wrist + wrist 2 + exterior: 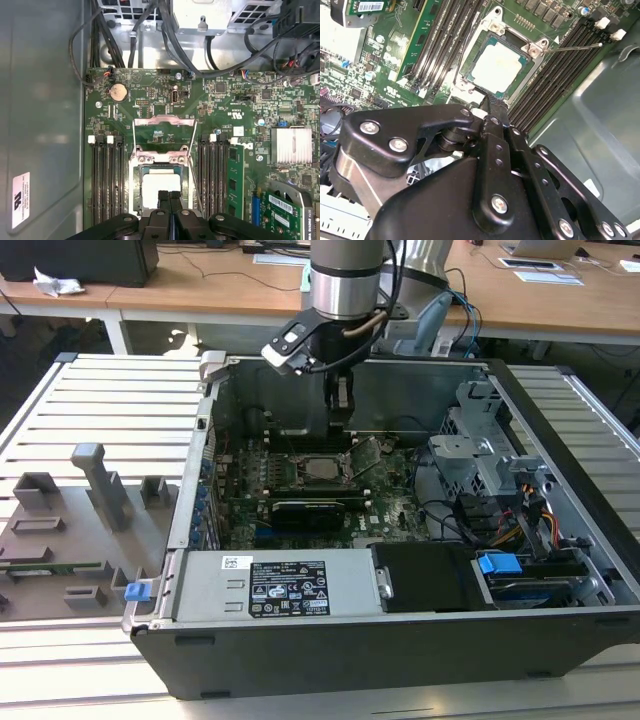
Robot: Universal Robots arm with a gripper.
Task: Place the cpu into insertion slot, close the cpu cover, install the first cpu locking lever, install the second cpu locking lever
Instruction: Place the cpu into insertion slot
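The cpu lies seated in its socket, with the cpu cover swung open beyond it. The gripper hangs over the chip's near edge, fingers pressed together and empty (so it seems). A low pass could knock the chip askew. Memory slots hem in both sides, and the case wall stands near.

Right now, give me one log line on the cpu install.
cpu: in socket | cpu cover: open | gripper: shut, just above cpu
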